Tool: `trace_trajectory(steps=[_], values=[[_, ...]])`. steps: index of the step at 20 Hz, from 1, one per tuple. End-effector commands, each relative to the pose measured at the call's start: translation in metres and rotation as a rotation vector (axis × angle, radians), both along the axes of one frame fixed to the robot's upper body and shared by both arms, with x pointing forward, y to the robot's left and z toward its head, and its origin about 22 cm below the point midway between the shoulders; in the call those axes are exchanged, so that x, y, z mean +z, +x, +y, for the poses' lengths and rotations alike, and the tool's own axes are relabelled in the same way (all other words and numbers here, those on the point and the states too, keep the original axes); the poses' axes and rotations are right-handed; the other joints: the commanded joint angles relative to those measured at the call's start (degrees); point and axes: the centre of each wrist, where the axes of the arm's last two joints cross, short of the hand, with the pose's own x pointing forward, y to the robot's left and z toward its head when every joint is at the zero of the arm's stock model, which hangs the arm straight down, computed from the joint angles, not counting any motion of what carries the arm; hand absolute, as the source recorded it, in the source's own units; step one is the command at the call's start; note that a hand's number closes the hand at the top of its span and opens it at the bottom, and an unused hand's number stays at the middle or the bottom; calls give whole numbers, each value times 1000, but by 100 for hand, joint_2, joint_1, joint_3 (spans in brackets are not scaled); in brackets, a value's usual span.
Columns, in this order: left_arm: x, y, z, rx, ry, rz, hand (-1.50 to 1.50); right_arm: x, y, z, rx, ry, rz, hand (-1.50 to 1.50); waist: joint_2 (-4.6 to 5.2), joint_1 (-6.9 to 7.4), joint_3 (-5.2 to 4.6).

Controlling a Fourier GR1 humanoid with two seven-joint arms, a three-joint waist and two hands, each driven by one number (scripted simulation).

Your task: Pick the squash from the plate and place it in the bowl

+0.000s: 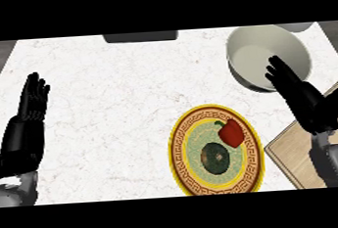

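On the white marble counter (128, 99) we found the dark green squash (217, 157) on the patterned plate (180, 149), beside a red pepper (232, 132). Both the left hand (28, 114) and right hand (301, 95) were unclenched, holding nothing; the grey bowl (258, 44) stood near the right hand.

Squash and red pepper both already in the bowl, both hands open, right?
No. The squash and red pepper lie on the yellow-rimmed plate, not in the bowl, as the head view shows. The left hand and right hand are open.
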Motion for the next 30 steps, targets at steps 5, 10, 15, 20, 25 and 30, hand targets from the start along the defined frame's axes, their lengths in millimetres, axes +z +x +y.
trace_trajectory(steps=[5,10,15,20,25,30], values=[[6,11,2,-22,83,39,0,10,17,88,767,305,-123,150,23,557,181],[17,27,5,0,103,106,0,-19,44,38,663,369,-266,-150,66,336,148],[11,20,-5,-31,100,134,0,15,59,6,954,338,-428,-150,2,375,145],[21,26,-9,-22,100,150,0,53,62,-9,1080,93,-450,-150,-72,258,132],[10,31,-16,-6,101,155,0,88,64,28,1179,-238,-524,-150,-57,260,113],[24,38,-14,2,107,163,0,82,55,50,1287,-465,-557,-150,-94,196,107]])
